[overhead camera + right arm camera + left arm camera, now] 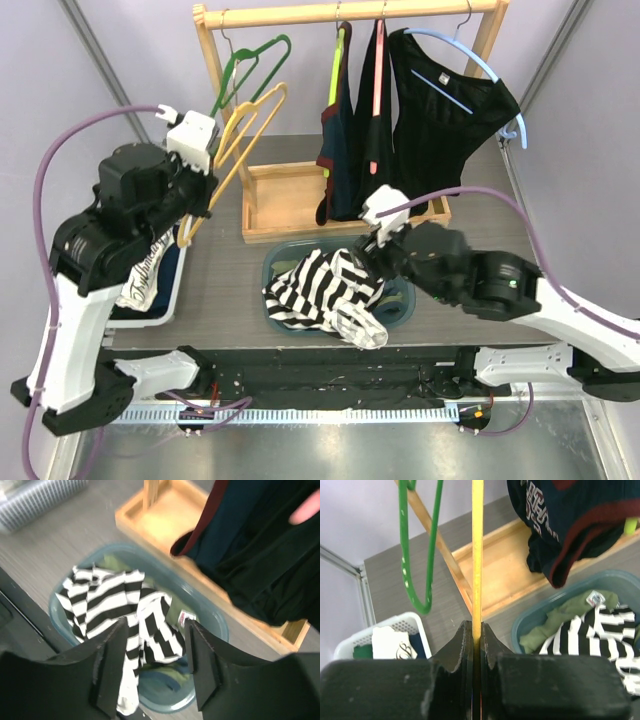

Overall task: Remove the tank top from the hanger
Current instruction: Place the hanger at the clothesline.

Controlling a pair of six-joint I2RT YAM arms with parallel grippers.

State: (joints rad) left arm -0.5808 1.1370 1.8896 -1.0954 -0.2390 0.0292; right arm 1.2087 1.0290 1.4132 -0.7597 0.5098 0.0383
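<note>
While the left gripper (198, 203) is clamped shut on the yellow hanger (250, 122), the striped tank top (318, 285) is already off it and lies crumpled in the teal basket (406, 306) at the near edge of the table. From overhead the top spreads mostly left to right across the basket, with one bunched end spilling over the near rim on the right side. The yellow hanger is bare. Its long axis runs on a slant from the left gripper up and to the right, towards the wooden rack (350, 12), beside a green hanger (252, 58) on the rail.

The right gripper (374, 250) hovers over the basket with its jaws apart and nothing between them.

The left wrist view shows what the overhead one cannot: the two fingers of the left gripper (476, 630) pressed tight against a thin yellow bar of the hanger (477, 555), which stands straight up out of them. It also shows an olive garment (560, 625) under the stripes (600, 630).

The right wrist view looks down between the parted fingers of the right gripper (156, 625) onto the striped cloth (115, 600), which sits below them, not pinched. All three views show the dark garments (440, 100) hanging on the rail.
</note>
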